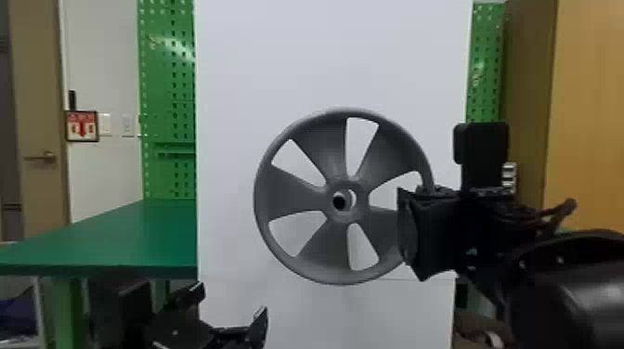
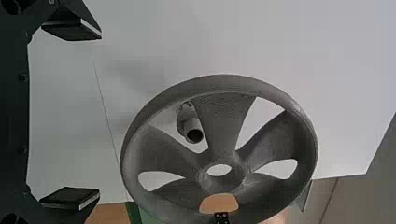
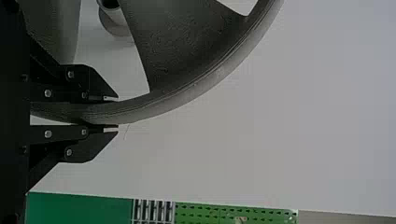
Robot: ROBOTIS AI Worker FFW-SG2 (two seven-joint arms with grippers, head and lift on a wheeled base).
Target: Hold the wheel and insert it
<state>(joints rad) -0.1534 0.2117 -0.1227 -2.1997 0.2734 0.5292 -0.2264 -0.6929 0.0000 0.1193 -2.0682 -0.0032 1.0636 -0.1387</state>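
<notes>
Wheel (image 1: 295, 197) upright before the white panel (image 1: 232, 69), its outer rim well inside the panel's side edges, with space between that rim and the left pincer (image 1: 232, 308), below and to the left. Past the wheel, a round post (image 2: 185, 122) stands out from the panel, apart from the hub; the head view shows it through the hub hole. The right pincer (image 1: 411, 232) is closed on the rim, a finger either side; the left pincer gapes wide, with nothing between its fingers. Left of the panel are a green table (image 1: 116, 236), pegboard (image 1: 167, 93) and a door (image 1: 42, 83).
</notes>
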